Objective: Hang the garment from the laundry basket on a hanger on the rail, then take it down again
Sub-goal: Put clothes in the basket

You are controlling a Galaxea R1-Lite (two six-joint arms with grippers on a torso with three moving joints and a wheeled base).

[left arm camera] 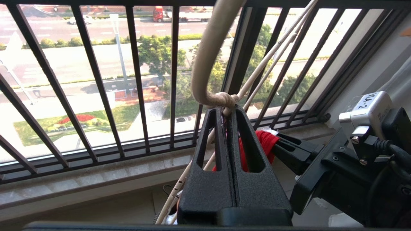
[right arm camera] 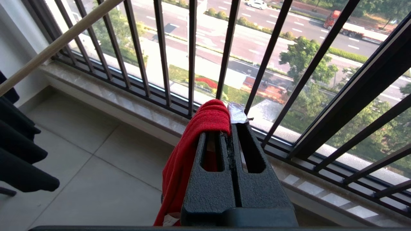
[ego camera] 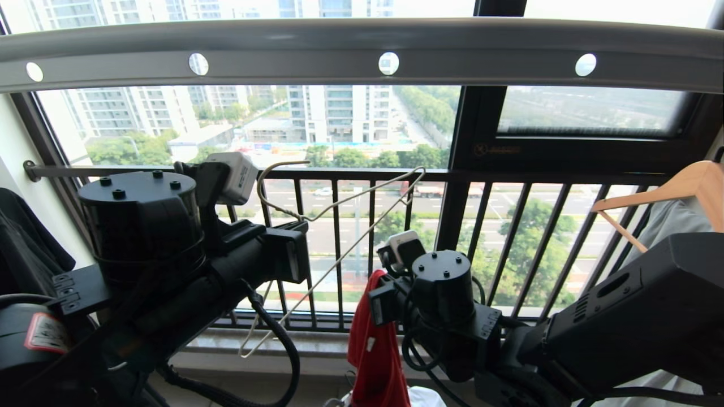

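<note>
The grey rail (ego camera: 362,51) with round holes runs across the top of the head view. Well below it my left gripper (left arm camera: 226,110) is shut on the twisted neck of the cream wire hanger (ego camera: 339,206), which tilts with its hook up and one arm slanting down to the sill. To its right my right gripper (right arm camera: 229,128) is shut on the collar edge of the red garment (ego camera: 376,350), beside its white neck label. The garment (right arm camera: 189,144) hangs straight down from the fingers, apart from the hanger. The laundry basket is hidden below the arms.
The black barred window railing (ego camera: 509,226) stands close ahead above a stone sill (ego camera: 317,339). A light-wood hanger (ego camera: 673,189) with a pale garment is at the right. Black clothing (ego camera: 25,243) hangs at the left wall. Tiled floor (right arm camera: 80,166) lies below.
</note>
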